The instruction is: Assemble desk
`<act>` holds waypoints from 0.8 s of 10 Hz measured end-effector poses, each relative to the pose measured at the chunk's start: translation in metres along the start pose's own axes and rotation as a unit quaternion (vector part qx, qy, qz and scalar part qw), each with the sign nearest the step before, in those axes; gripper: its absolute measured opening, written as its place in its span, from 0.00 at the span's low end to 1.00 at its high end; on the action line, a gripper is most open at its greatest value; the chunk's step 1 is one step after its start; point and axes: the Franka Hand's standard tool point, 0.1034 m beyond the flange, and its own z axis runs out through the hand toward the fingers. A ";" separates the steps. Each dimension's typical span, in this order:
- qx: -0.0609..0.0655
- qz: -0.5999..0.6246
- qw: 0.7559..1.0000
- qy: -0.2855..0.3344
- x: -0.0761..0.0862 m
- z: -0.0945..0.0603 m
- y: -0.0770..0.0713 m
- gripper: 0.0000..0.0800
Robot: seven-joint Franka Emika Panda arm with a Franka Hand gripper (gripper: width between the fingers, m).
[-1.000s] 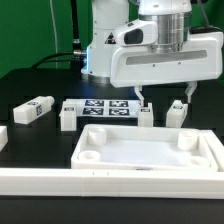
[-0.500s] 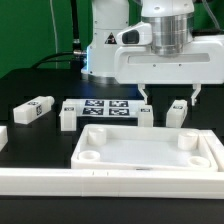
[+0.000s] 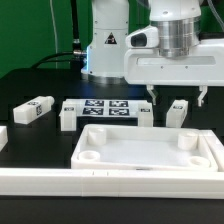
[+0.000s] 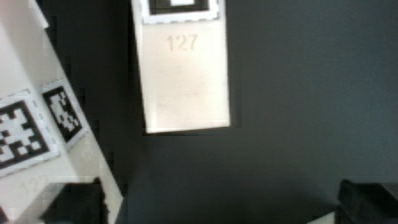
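End effector (image 3: 177, 97) wide open and empty over the leg (image 3: 178, 112) lying behind the desk top (image 3: 150, 150), well back from the front edge of the counter (image 3: 45, 140). Leg looks off-centre, so descending could clip and skew it.

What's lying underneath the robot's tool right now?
A white desk leg with a tag lies on the black table below the open tool. The leg's underside is hidden.
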 end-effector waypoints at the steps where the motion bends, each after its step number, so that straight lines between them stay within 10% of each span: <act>1: -0.009 -0.009 0.999 -0.047 -0.003 0.000 0.006 0.81; 8: -0.014 -0.050 0.969 -0.242 -0.014 0.006 0.003 0.81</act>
